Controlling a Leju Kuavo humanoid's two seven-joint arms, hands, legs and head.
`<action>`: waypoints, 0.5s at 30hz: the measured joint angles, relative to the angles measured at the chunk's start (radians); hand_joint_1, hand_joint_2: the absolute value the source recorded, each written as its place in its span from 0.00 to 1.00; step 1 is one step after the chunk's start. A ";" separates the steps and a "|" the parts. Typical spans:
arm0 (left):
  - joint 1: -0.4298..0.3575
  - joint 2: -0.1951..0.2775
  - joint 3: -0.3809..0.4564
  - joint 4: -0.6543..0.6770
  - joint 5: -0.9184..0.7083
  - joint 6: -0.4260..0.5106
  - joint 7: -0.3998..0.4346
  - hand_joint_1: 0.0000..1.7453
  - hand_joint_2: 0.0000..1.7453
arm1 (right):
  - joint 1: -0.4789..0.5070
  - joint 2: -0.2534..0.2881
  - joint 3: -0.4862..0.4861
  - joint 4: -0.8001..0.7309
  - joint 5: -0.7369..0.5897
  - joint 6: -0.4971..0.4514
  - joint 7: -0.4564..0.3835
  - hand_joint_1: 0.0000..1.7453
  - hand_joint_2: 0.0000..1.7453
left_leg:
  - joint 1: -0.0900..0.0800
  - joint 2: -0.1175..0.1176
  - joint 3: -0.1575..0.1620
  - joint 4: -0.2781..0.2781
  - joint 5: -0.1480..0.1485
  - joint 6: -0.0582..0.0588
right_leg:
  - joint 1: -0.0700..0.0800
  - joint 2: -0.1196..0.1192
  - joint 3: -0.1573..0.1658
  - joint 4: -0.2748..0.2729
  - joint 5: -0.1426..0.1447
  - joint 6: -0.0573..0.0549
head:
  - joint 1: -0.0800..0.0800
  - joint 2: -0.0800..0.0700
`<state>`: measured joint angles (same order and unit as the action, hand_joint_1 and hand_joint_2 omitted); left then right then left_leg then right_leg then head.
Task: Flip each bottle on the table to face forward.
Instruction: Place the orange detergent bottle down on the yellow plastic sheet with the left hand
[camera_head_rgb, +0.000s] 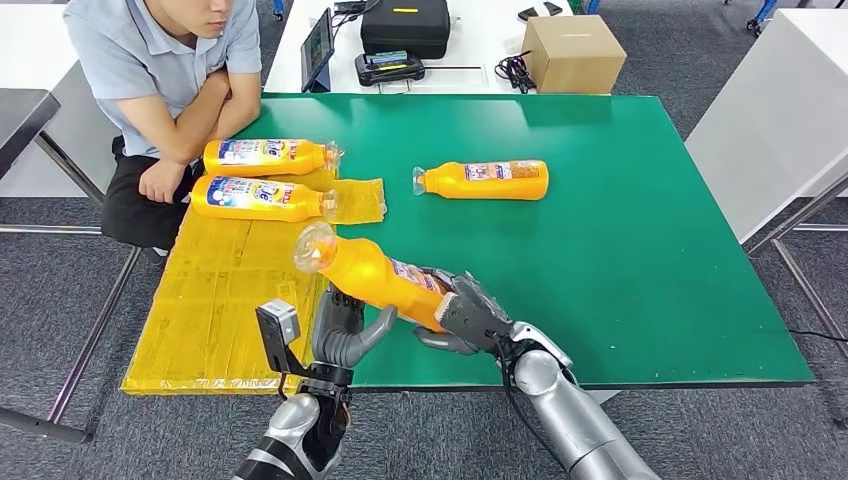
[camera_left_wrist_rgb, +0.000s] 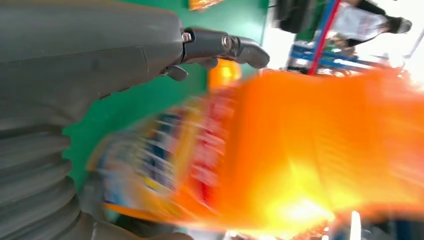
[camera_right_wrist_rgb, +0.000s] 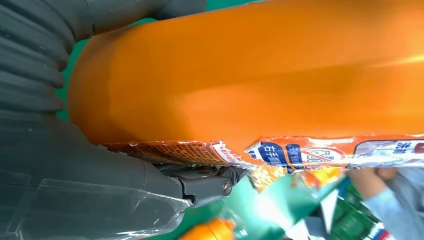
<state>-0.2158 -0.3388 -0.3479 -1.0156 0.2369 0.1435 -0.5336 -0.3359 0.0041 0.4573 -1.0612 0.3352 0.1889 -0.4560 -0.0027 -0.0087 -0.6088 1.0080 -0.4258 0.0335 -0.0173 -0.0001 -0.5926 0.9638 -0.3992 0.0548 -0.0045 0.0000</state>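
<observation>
Our right hand (camera_head_rgb: 468, 315) grips base of held bottle (camera_head_rgb: 375, 272), lifted off green table (camera_head_rgb: 640, 260), tilted, clear cap end up toward yellow mat (camera_head_rgb: 215, 300). Our left hand (camera_head_rgb: 345, 330) just under bottle's middle, fingers spread, holding nothing we can see. Two bottles (camera_head_rgb: 268, 157) (camera_head_rgb: 262, 197) lie on mat, caps pointing right. Fourth bottle (camera_head_rgb: 485, 180) lies on bare table, cap pointing left. Person (camera_head_rgb: 165, 75) sits at far left corner, arms folded. Cardboard box (camera_head_rgb: 573, 53) on white table behind.

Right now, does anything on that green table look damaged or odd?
Yes. The bottle held in the right hand has a torn label; its edge is ragged and peeling in the right wrist view. Otherwise, nothing looks spilled.
</observation>
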 joint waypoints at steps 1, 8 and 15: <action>0.001 0.000 -0.002 -0.011 -0.005 0.005 -0.002 0.00 1.00 | 0.000 0.000 0.000 0.010 -0.001 -0.001 -0.001 1.00 1.00 | 0.000 0.000 0.000 0.000 0.000 0.000 | 0.000 0.000 0.000 0.000 0.000 0.000 | 0.000 0.000; 0.005 0.000 -0.010 -0.051 -0.012 0.011 -0.001 0.00 1.00 | -0.001 -0.002 0.000 0.050 0.000 -0.008 -0.003 1.00 1.00 | 0.000 0.000 0.000 0.000 0.000 0.000 | 0.000 0.000 0.000 0.000 0.000 0.000 | 0.000 0.000; 0.005 0.000 -0.014 -0.055 -0.002 0.003 0.004 0.00 1.00 | -0.002 0.000 0.000 0.067 0.005 -0.009 -0.004 1.00 1.00 | 0.000 0.000 0.000 0.000 0.000 0.000 | 0.000 0.000 0.000 0.000 0.000 0.000 | 0.000 0.000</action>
<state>-0.2109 -0.3384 -0.3623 -1.0702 0.2354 0.1465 -0.5297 -0.3382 0.0042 0.4570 -0.9938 0.3399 0.1804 -0.4601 -0.0027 -0.0086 -0.6088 1.0080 -0.4258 0.0335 -0.0173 -0.0001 -0.5926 0.9638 -0.3992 0.0548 -0.0045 0.0000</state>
